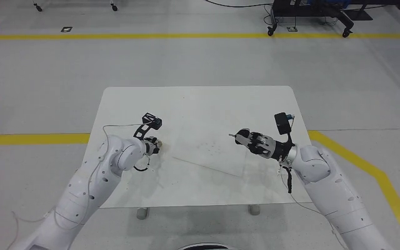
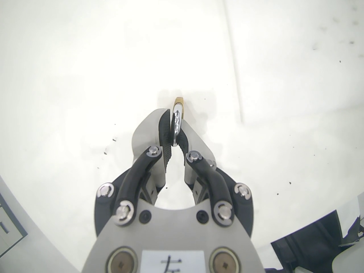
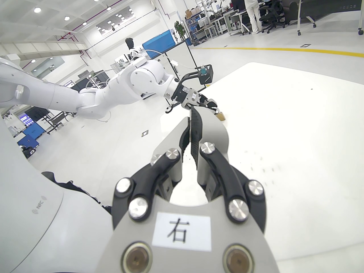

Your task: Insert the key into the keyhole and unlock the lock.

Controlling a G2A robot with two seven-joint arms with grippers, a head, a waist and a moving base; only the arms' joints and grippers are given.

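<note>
left hand [image 2: 173, 132] pinches the lock, key hand well apart

the left hand is closed narrow on the lock [image 2: 179, 106], its pads clamped on the silver loop [image 2: 176, 123]. the brass body sticks out past the fingertips, low over the white desk [image 1: 200, 106]. whether the body touches the desk i cannot tell. the right hand [image 3: 191, 117] is pressed nearly shut. in the top view a thin metal tip, which i take for the key [image 1: 232, 134], pokes from it toward the lock. the two hands are well apart across the desk.

risks, as i judge them:
- the lock is held only by its loop, so the body can swing or twist when the key pushes against it, and the tip then skids off the keyhole.
- the keyhole's face cannot be made out, so the key may come in at the wrong angle or with its blade turned wrong and jam.
- the key is held by a small pinch, so a hard push could slide it back between the pads or tilt it.
- turning the key may spin the whole lock rather than the cylinder if the loop grip is loose.
</note>
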